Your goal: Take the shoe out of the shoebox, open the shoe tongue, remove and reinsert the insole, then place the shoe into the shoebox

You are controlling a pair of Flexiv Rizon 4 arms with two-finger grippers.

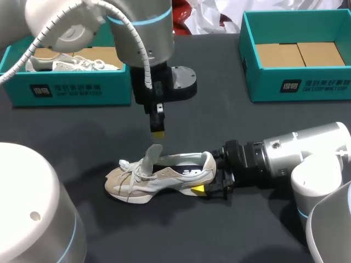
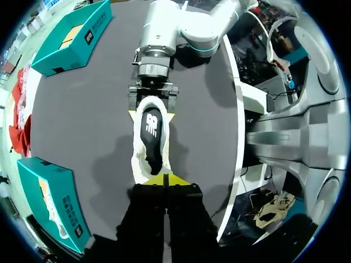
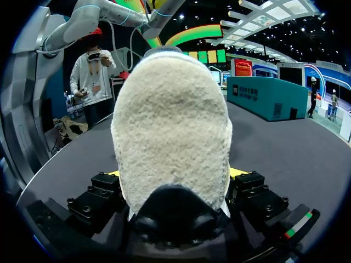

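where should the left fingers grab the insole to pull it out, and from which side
Probably the heel end of the insole, from straight above. The shoe stands upright on its sole with the tongue raised, so the opening faces up; the right gripper clamps the heel from both sides, steadying it.

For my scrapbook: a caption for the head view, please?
Right gripper clamps a beige lace-up sneaker on the black table; left gripper hangs above.
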